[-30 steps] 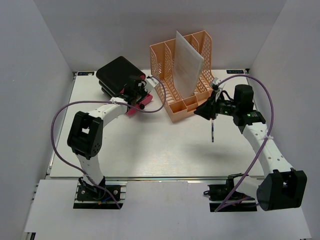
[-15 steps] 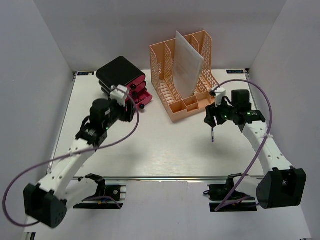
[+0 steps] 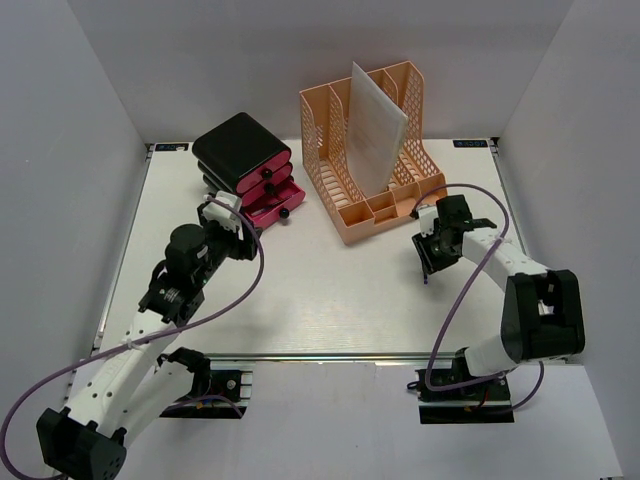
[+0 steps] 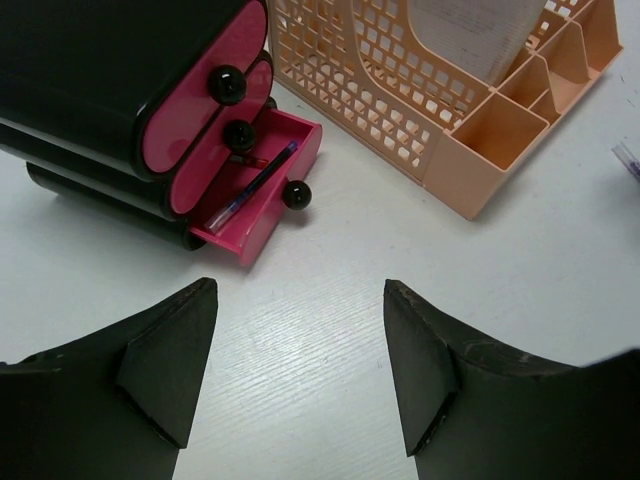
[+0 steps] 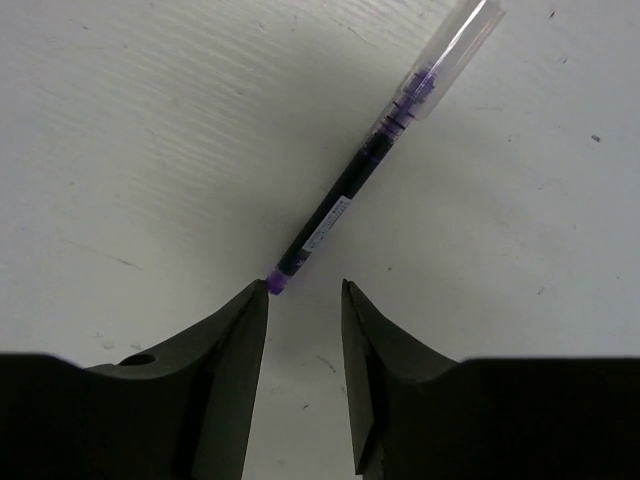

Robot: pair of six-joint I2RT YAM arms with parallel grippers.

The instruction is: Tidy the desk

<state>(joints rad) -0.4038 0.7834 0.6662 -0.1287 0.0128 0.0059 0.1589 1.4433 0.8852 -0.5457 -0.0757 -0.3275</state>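
Note:
On the white desk (image 3: 320, 300) lies a purple pen (image 5: 360, 170) with a clear cap, free of any grip. My right gripper (image 5: 305, 285) hovers low over its near end with the jaws narrowly open; the pen's tip touches the left fingertip (image 5: 255, 300) and nothing sits between the jaws. In the top view this gripper (image 3: 428, 258) is just in front of the orange organizer. My left gripper (image 4: 298, 290) stands wide open and empty over bare desk, a little in front of the black drawer unit (image 4: 110, 90); from above, that gripper (image 3: 240, 232) sits at centre left.
The drawer unit's bottom pink drawer (image 4: 265, 185) is pulled out with a pen (image 4: 250, 185) inside. An orange mesh file organizer (image 3: 370, 150) at the back centre holds a white sheet (image 3: 375, 125). Grey walls close in the left, right and back.
The left arm drew back from the drawer unit and its jaws opened. The right gripper dropped to the desk; the pen beneath it still lies loose.

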